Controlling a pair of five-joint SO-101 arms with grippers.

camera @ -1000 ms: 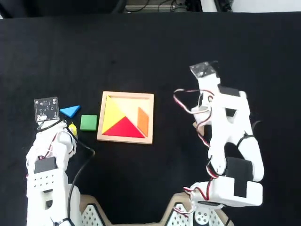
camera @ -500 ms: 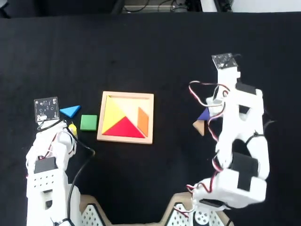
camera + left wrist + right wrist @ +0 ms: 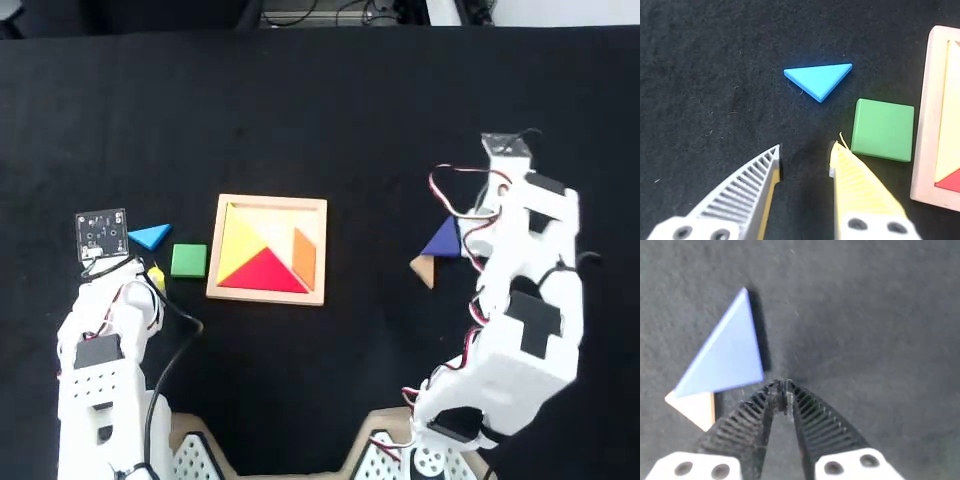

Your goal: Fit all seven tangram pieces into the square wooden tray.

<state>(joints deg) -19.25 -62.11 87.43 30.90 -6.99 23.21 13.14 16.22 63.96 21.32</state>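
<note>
High view, wooden tray (image 3: 266,298) partly filled

No legible text, labels, numbers or signs anywhere.

Black table (image 3: 320,100), cables (image 3: 372,12) beyond its far edge

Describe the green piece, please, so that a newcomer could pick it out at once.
Find the wooden tray in the middle of the black table. Just outside its edge on the left arm's side lies the green piece. It is a square, while the blue piece beside it is a triangle.
</note>
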